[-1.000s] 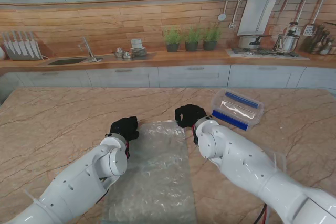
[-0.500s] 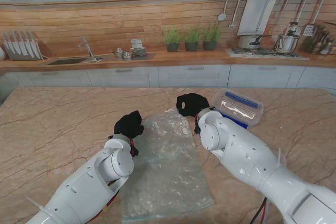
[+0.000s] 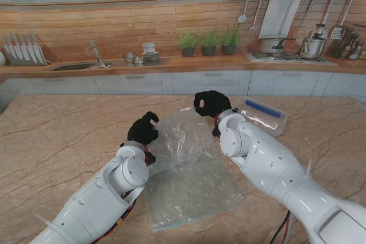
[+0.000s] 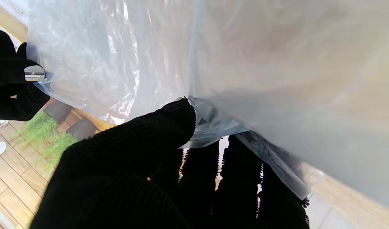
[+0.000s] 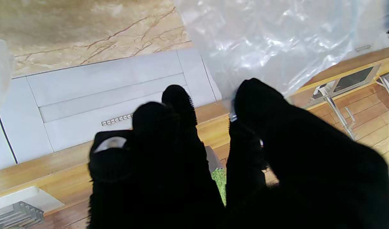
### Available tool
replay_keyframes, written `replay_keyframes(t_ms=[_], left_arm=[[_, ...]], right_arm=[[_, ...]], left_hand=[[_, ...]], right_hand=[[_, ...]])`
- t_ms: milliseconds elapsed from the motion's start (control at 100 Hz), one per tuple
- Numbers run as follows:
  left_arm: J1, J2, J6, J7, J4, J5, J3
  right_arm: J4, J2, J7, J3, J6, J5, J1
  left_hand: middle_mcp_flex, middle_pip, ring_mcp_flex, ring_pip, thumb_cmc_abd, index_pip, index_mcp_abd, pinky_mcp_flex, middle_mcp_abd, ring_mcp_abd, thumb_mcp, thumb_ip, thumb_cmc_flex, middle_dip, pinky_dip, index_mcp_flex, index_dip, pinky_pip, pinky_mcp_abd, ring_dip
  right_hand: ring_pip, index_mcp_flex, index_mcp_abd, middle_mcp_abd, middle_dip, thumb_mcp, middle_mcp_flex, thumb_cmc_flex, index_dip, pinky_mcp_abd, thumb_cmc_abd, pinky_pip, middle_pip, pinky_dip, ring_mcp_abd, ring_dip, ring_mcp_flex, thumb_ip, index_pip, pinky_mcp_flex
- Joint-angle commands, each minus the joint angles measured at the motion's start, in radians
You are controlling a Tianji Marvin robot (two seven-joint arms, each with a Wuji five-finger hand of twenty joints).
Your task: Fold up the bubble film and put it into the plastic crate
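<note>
Near edge: bubble film [image 3: 186,170] lower hem lies on the table [image 3: 57,135], low centre of stand view, slanting, w/ its near-right corner toward the right arm.
Free room: bare marble to left of frame and far right; both forearms flank the film, left arm from lower left, right arm from lower right.
Film: clear sheet, far end lifted off the table, near end resting on it; centre of frame.
Left hand [image 3: 143,131]: black glove, clenched on film's far-left corner; in left wrist view thumb [image 4: 169,121] presses the sheet [image 4: 134,63] against the fingers.
Right hand [image 3: 211,104]: black glove, gripping film's far-right corner, upper centre of frame; right wrist view shows thumb and fingers [image 5: 255,98] closed on the film edge [image 5: 264,44].
Plastic crate [image 3: 264,116]: clear, blue clips, right of centre, just beyond right hand; film not in it.
Surface: beige marble w/ brown veins.
Room: kitchen backdrop across top of frame – wood counter, sink [image 3: 74,66] upper left, potted herbs [image 3: 209,42] upper centre, stove w/ pots [image 3: 286,47] upper right.
</note>
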State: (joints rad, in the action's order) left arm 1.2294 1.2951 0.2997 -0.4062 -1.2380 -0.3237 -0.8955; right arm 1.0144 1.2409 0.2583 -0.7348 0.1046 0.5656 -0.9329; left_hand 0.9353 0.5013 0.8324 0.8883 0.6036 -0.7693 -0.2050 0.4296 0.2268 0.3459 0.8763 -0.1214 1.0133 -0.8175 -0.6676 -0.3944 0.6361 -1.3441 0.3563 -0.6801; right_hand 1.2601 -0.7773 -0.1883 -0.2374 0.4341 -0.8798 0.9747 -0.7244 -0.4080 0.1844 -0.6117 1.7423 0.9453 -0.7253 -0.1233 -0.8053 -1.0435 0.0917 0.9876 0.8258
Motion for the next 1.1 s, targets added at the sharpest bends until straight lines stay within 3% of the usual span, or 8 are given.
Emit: replay_keyframes(t_ms=[0,120,180,240,310,440,890,1090], left_arm=[[0.001,0.005,-0.002,0.023,-0.011,0.005,0.002],[-0.001,-0.002,-0.007,0.045,-0.015,0.002,0.003],[-0.002,-0.004,-0.009,0.048,-0.014,0.0,0.003],[-0.005,-0.004,-0.009,0.045,-0.012,-0.008,0.003],[-0.01,-0.004,-0.01,0.037,-0.007,-0.018,0.004],[-0.022,-0.011,-0.022,0.039,-0.01,-0.046,0.001],[-0.086,-0.048,-0.115,0.046,-0.002,-0.201,0.015],[-0.127,-0.073,-0.213,0.083,0.027,-0.264,0.038]], right_arm=[[0.018,-0.001,0.003,-0.004,-0.008,0.005,-0.005],[0.032,-0.005,0.004,-0.014,-0.013,0.01,-0.012],[0.038,-0.006,0.005,-0.019,-0.018,0.013,-0.014],[0.042,-0.007,0.007,-0.023,-0.022,0.016,-0.015],[0.044,-0.008,0.009,-0.025,-0.029,0.019,-0.014],[0.044,-0.009,0.014,-0.029,-0.041,0.022,-0.01],[0.038,-0.006,0.083,-0.061,-0.101,0.04,-0.014],[0.091,-0.032,0.092,-0.114,-0.127,0.093,-0.069]], left_hand=[[-0.005,-0.015,-0.002,0.016,-0.022,0.132,-0.026,-0.021,0.011,-0.003,-0.007,-0.006,0.057,-0.041,-0.017,-0.042,-0.144,-0.018,0.007,-0.019],[-0.017,-0.018,-0.022,0.013,-0.035,0.141,-0.012,-0.046,0.02,0.004,-0.016,-0.01,0.063,-0.084,-0.021,-0.14,-0.205,-0.007,0.015,-0.033],[-0.022,-0.018,-0.031,0.016,-0.039,0.062,0.06,-0.053,0.024,-0.003,-0.016,-0.012,0.059,-0.114,-0.025,-0.261,-0.189,-0.008,0.011,-0.042],[-0.022,-0.028,-0.033,0.017,-0.04,-0.081,0.14,-0.054,0.024,-0.007,-0.015,-0.014,0.054,-0.139,-0.032,-0.307,-0.165,-0.009,0.008,-0.049],[-0.026,-0.027,-0.036,0.02,-0.038,-0.21,0.18,-0.057,0.014,-0.006,-0.01,-0.016,0.055,-0.144,-0.034,-0.275,-0.095,-0.012,0.006,-0.051],[-0.036,-0.027,-0.05,0.019,-0.046,-0.273,0.201,-0.074,0.008,-0.005,-0.015,-0.018,0.061,-0.148,-0.035,-0.245,-0.047,-0.007,0.006,-0.058],[-0.047,-0.044,-0.072,-0.028,-0.079,-0.283,0.224,-0.088,-0.022,-0.025,-0.056,-0.027,0.075,-0.153,-0.023,-0.223,-0.025,0.024,-0.003,-0.048],[-0.054,-0.056,-0.088,-0.06,-0.1,-0.286,0.247,-0.104,-0.049,-0.05,-0.094,-0.028,0.085,-0.156,-0.008,-0.212,-0.019,0.053,-0.016,-0.048]], right_hand=[[-0.012,0.012,-0.036,-0.012,-0.013,0.006,0.036,-0.046,-0.017,-0.104,0.07,0.035,-0.003,-0.021,-0.084,0.006,-0.03,0.02,0.031,0.014],[-0.013,0.011,-0.035,-0.011,-0.014,0.008,0.036,-0.046,-0.016,-0.105,0.07,0.032,-0.004,-0.021,-0.083,0.006,-0.027,0.019,0.032,0.012],[-0.015,0.012,-0.038,-0.009,-0.014,0.009,0.035,-0.046,-0.016,-0.107,0.071,0.029,-0.004,-0.02,-0.082,0.006,-0.024,0.019,0.032,0.011],[-0.016,0.014,-0.039,-0.007,-0.015,0.011,0.034,-0.046,-0.016,-0.108,0.072,0.026,-0.005,-0.02,-0.08,0.006,-0.021,0.018,0.032,0.008],[-0.019,0.016,-0.042,-0.002,-0.016,0.013,0.034,-0.046,-0.017,-0.109,0.074,0.019,-0.007,-0.02,-0.076,0.007,-0.019,0.018,0.032,0.003],[-0.029,0.02,-0.046,0.002,-0.018,0.017,0.032,-0.045,-0.02,-0.11,0.079,0.006,-0.01,-0.02,-0.073,0.009,-0.011,0.018,0.033,-0.008],[-0.055,0.038,-0.071,0.027,-0.018,0.042,0.023,-0.044,-0.03,-0.115,0.1,-0.035,-0.014,-0.03,-0.052,0.015,0.012,0.02,0.038,-0.039],[-0.057,0.037,-0.071,0.027,-0.019,0.044,0.024,-0.046,-0.03,-0.116,0.099,-0.039,-0.014,-0.034,-0.052,0.015,0.012,0.018,0.04,-0.041]])
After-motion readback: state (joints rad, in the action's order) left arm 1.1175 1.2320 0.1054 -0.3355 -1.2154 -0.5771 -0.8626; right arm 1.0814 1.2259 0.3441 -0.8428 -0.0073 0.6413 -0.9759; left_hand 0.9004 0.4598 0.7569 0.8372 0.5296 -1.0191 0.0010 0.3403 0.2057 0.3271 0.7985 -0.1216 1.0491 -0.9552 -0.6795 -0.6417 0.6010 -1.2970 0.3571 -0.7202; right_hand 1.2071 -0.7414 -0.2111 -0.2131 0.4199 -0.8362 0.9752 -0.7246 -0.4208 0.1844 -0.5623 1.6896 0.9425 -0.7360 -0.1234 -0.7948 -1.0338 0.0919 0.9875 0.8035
